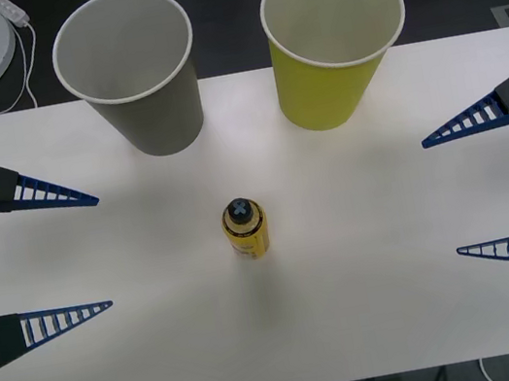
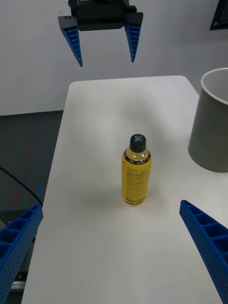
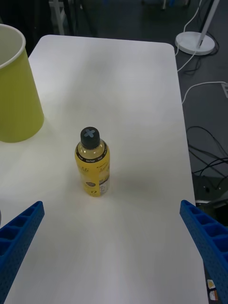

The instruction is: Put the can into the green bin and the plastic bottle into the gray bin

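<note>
A: Which step is in hand?

B: The very start, I'd judge. Nearest the robot, the left gripper (image 1: 98, 252) and the right gripper (image 1: 438, 197) hang at the two sides of the white desk (image 1: 404, 312), each with its ribbed blue jaws wide apart and holding nothing.

A: And the plastic bottle?

B: The plastic bottle (image 1: 245, 230) stands upright on the bare middle of the desk, between the two grippers and well apart from both. It is a small yellow cylinder with rounded shoulders, a printed label and a dark screw cap.

A: What does the next move call for?

B: One arm reaching in level, with its jaws straddling the smooth, round body below the cap. Being narrow and tall, it could tip if nudged.

A: The targets?

B: Farther back stand two tapered paper cups with white rolled rims: the gray bin (image 1: 137, 73) on the left, the green bin (image 1: 327, 44) on the right, both apparently empty.
</note>
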